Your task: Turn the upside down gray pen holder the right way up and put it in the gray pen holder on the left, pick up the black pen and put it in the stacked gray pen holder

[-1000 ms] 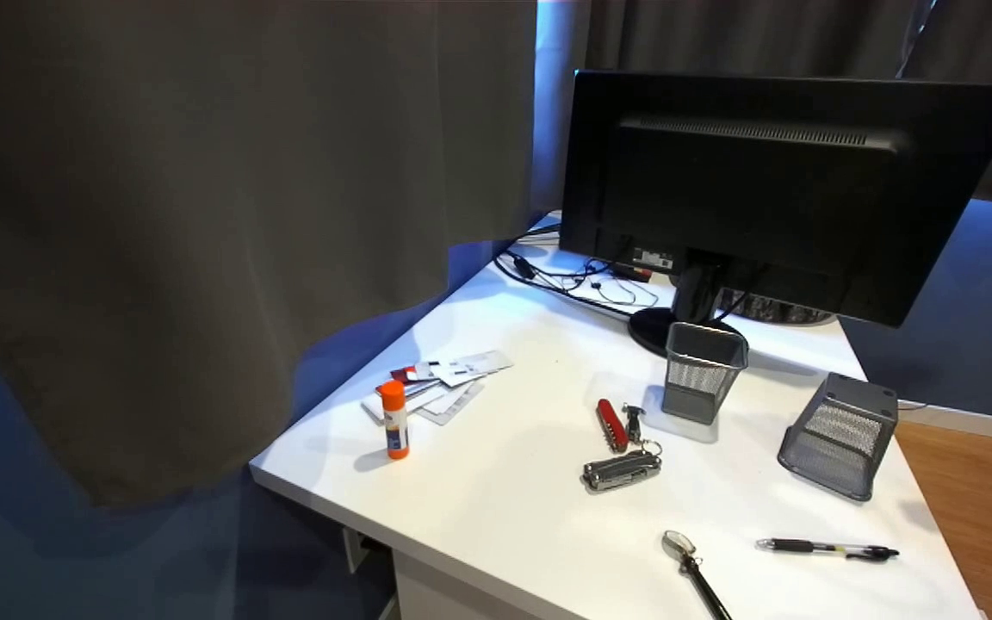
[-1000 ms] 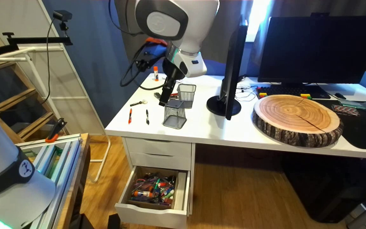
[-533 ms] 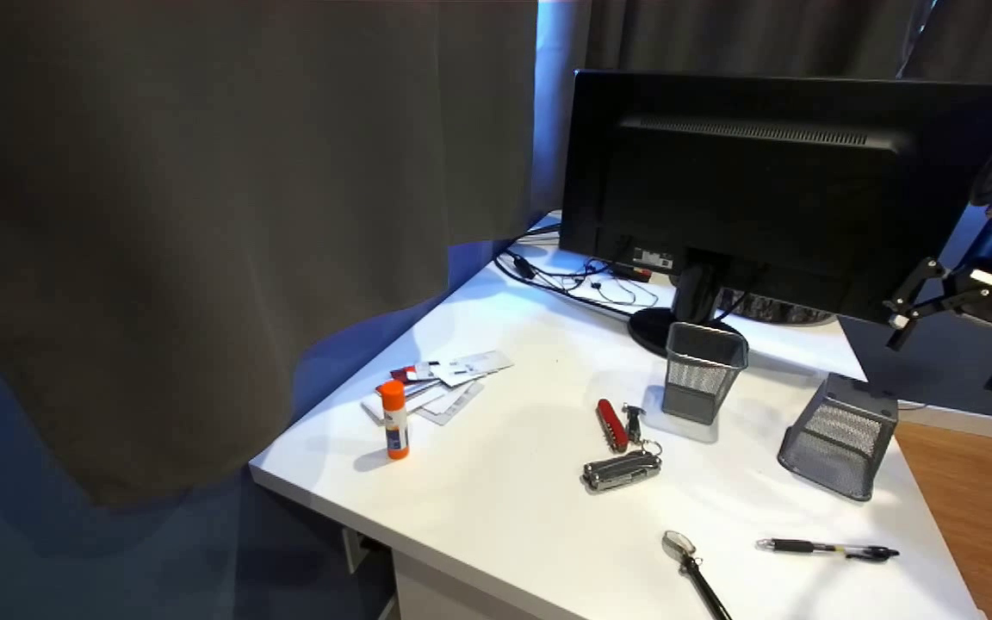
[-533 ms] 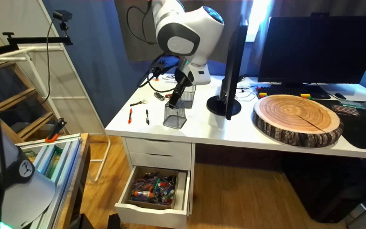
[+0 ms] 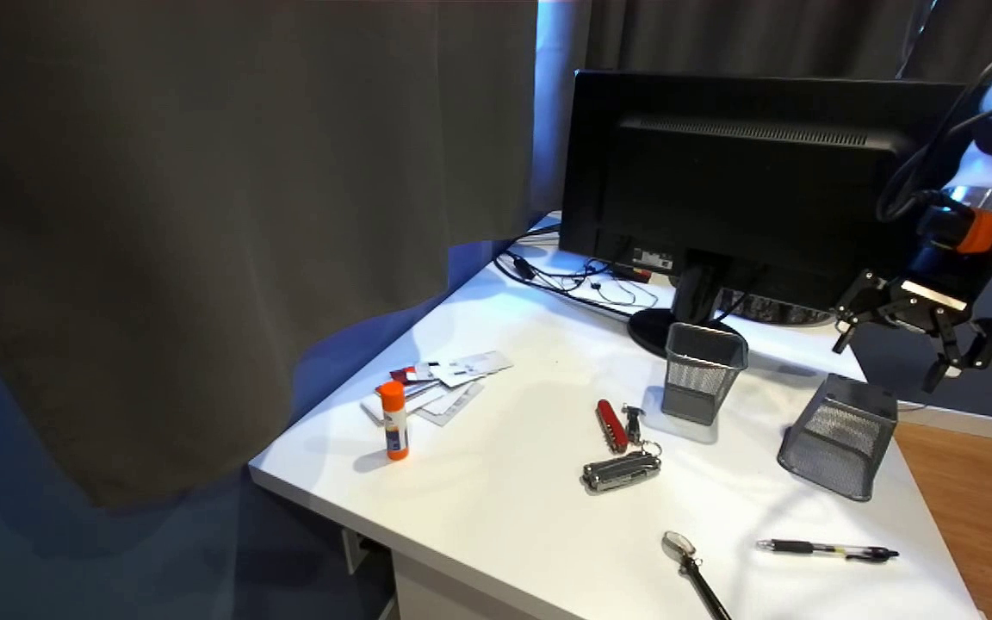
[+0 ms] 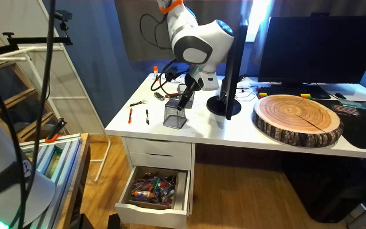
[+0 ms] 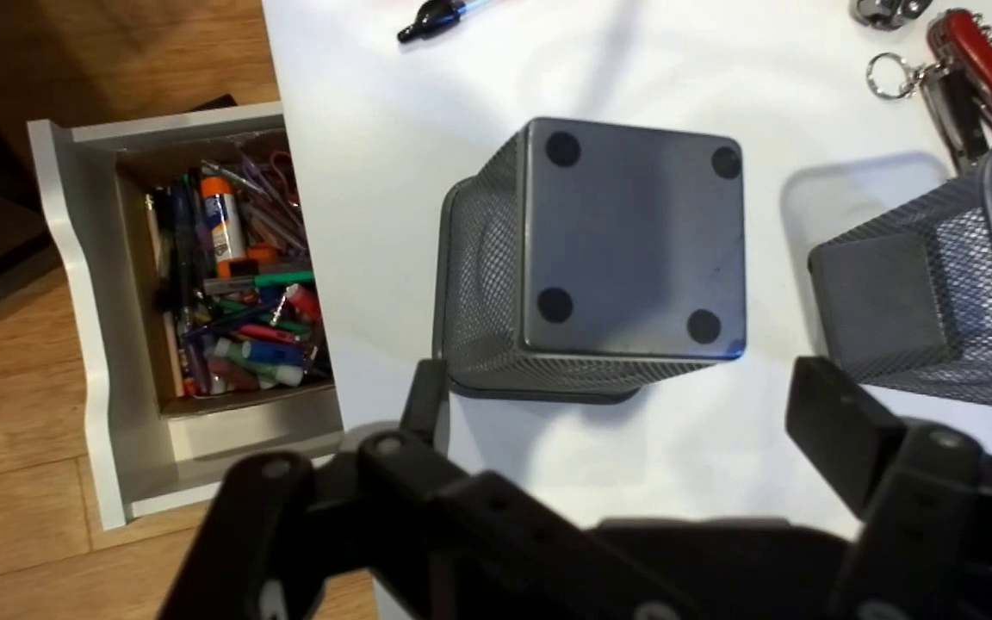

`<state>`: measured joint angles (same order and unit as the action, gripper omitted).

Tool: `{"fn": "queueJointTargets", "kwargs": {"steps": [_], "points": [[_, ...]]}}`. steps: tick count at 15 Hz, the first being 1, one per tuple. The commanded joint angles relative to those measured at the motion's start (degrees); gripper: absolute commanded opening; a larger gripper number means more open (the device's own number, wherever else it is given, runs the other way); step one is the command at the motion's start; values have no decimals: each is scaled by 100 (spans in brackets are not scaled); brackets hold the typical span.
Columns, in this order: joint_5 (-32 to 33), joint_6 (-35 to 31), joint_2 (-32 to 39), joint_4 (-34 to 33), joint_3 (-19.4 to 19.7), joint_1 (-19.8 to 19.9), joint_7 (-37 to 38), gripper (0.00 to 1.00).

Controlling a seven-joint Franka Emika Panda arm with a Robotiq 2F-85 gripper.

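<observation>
An upside-down gray mesh pen holder (image 5: pixel 840 439) stands on the white desk, its solid base with round black feet facing up; it also shows in an exterior view (image 6: pixel 174 117) and in the wrist view (image 7: pixel 634 245). An upright gray mesh pen holder (image 5: pixel 703 379) stands behind it, partly hidden by the gripper in an exterior view (image 6: pixel 190 102) and cut off at the right in the wrist view (image 7: pixel 883 301). The black pen (image 5: pixel 827 549) lies on the desk, its end showing in the wrist view (image 7: pixel 434 17). My gripper (image 7: pixel 621 383) is open and empty above the upside-down holder.
A monitor (image 5: pixel 771 198) stands close behind the holders. A red pocket knife (image 5: pixel 611 424), a multitool (image 5: pixel 623 471), a glue stick (image 5: pixel 394 422) and a black-handled item (image 5: pixel 694 573) lie or stand on the desk. An open drawer (image 6: pixel 152 214) juts out below. An orange pen (image 6: pixel 130 116) lies near the black pen.
My arm has moved down and across toward the monitor side, bringing the open gripper into view over the upside-down holder. The pen holders and the black pen have not moved.
</observation>
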<state>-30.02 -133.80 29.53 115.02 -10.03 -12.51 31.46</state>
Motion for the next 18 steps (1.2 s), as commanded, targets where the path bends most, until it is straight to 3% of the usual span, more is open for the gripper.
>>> {"fn": "queueJointTargets", "kwargs": {"steps": [1,12,13,14,16,18], "points": [[107,375,461,-582,78,-34,122,100],[215,1282,1009,-1220,121,-67,118,100],[216,1321,1028,-1244,120,-66,113,93],[200,1357,1043,-1262,113,-59,101,72],[157,1393,1052,-1279,105,-50,113,59],[122,1445,1021,-1270,105,-42,132,56]]}}
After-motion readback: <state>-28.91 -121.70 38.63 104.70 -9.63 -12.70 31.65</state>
